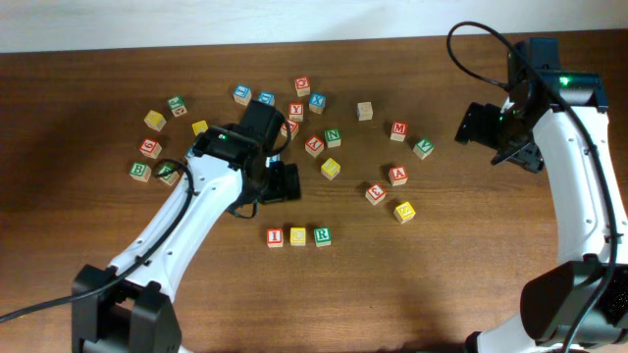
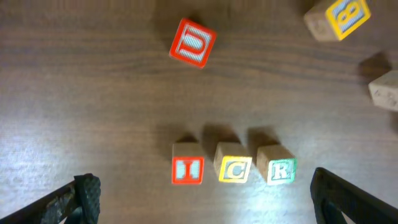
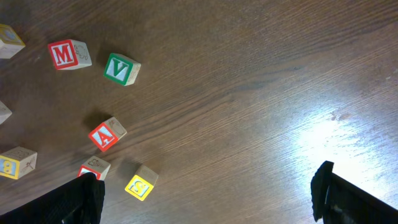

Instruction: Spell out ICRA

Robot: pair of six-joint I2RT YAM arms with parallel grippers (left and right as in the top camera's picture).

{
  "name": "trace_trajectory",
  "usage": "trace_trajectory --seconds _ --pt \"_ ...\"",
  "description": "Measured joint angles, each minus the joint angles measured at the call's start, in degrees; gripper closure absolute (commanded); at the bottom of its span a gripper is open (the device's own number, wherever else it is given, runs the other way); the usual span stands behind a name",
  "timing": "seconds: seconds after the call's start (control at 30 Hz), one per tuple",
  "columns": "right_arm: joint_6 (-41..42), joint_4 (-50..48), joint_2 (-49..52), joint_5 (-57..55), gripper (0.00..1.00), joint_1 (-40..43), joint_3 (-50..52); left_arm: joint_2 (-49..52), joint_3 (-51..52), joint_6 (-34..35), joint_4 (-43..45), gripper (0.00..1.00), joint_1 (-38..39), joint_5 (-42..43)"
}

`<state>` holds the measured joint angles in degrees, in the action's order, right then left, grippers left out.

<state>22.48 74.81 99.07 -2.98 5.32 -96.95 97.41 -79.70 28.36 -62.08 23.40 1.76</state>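
Both of my hands are wide open and hold nothing.

My left hand (image 1: 282, 183) is up over the middle of the worktop (image 1: 461, 284). Just past it, toward the edge where my arms stand, three blocks sit in a row: the red I block (image 1: 275, 236), the yellow C block (image 1: 298, 236) and the green R block (image 1: 322, 236). They sit side by side with small gaps between them. In my left wrist view the row lies low down between my two left fingers (image 2: 84, 198), and no finger touches it.

My right hand (image 1: 479, 124) is up near the right edge of the worktop. The red A block (image 1: 397, 176) lies well apart from it, off to its left and nearer the middle. The A block is also apart from the row, to the right of the R block and farther back. It sits turned at a slant, near the red M block (image 3: 67, 54) and the green V block (image 3: 122, 68), with a yellow block (image 3: 140, 183) close by.
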Motion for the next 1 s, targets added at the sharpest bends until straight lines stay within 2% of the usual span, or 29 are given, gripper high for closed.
trace_trajectory --seconds 0.4,0.53,0.73,1.0 --pt "-0.02 -0.02 0.0 0.0 0.02 0.0 0.0 3.98 0.02 0.04 12.2 0.01 0.0 -4.09" --pt "0.0 -0.02 0.0 0.0 0.02 0.0 0.0 3.98 0.02 0.2 12.17 0.01 -0.66 -5.7" --pt "0.0 0.0 0.0 0.0 0.02 0.0 0.0 3.98 -0.59 0.22 8.7 0.01 -6.71 -4.92" --pt "0.02 -0.02 0.0 0.0 0.02 0.0 0.02 -0.44 -2.84 0.22 10.12 0.01 -7.26 -4.85"
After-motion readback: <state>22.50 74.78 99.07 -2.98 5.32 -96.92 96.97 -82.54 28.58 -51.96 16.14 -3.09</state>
